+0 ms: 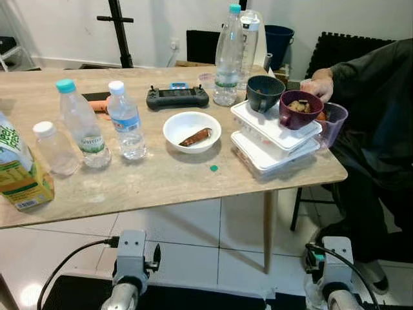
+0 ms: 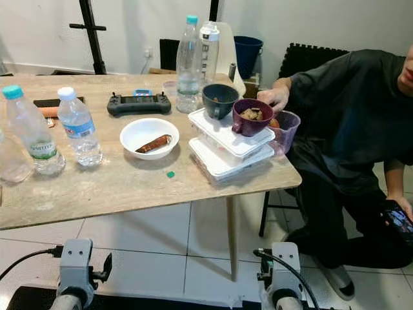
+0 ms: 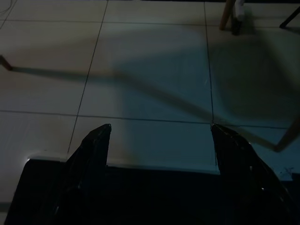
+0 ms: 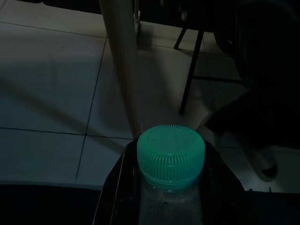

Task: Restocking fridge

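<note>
Two silver arms rise from the lower edge of the head views — the left arm (image 1: 131, 261) and the right arm (image 1: 337, 268), each ending in a boxy grey metal block on a rounded joint. A thin black cable (image 1: 68, 265) loops into the left block, another black cable (image 1: 339, 261) curves over the right. The left gripper (image 3: 159, 140) has two long black fingers (image 3: 91, 154) — matte, tapering to blunt tips.

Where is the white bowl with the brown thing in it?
In the left eye view, the white bowl sits mid-table, between the clear water bottle and the stacked white containers.
</note>
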